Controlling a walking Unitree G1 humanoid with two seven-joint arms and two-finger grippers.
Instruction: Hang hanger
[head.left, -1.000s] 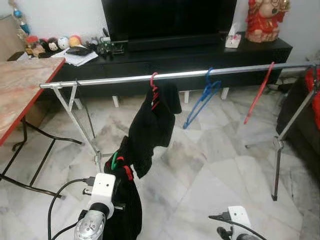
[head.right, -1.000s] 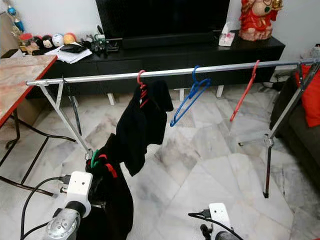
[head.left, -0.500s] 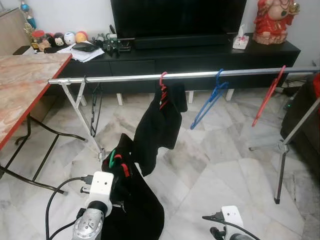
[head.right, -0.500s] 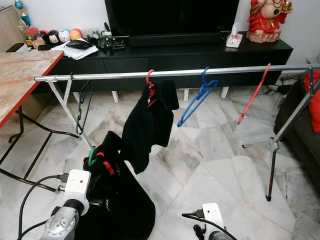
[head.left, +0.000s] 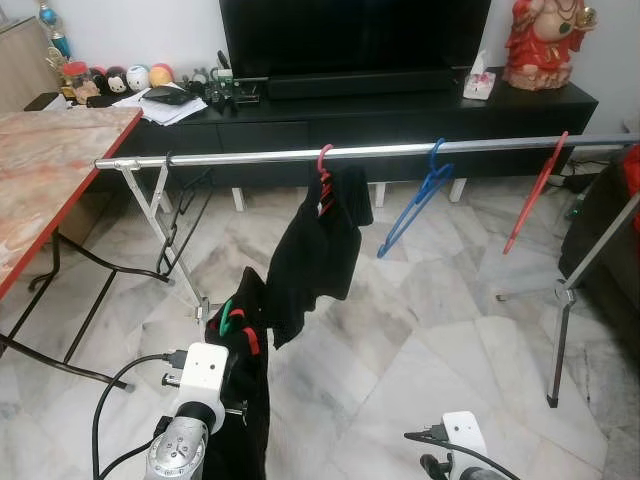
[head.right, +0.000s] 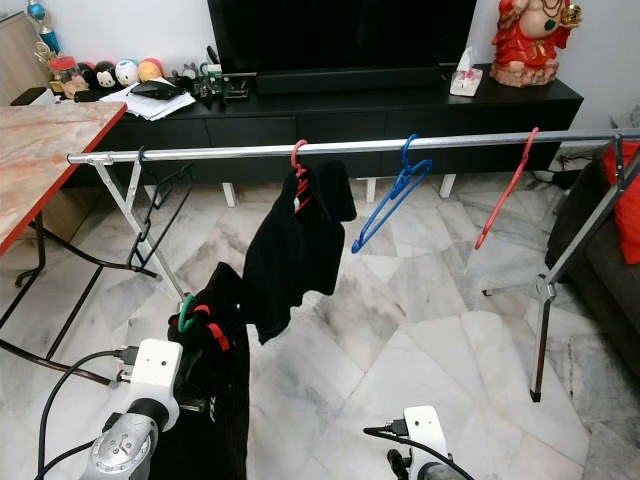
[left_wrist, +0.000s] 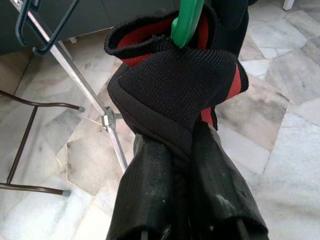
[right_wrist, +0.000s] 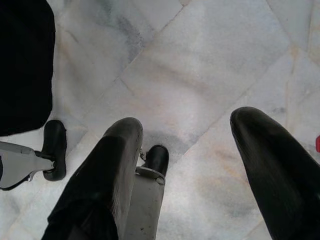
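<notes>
Since half a second ago the black garment (head.left: 245, 400) hangs narrower. The left gripper (left_wrist: 182, 150), at seven o'clock below the rail (head.left: 380, 151), is clenched on its collar — the green hanger (left_wrist: 185, 20) rises from red-lined black knit. At five o'clock the right gripper (right_wrist: 185, 145) idles, fingers spread over the marble floor (head.left: 420, 340).
</notes>
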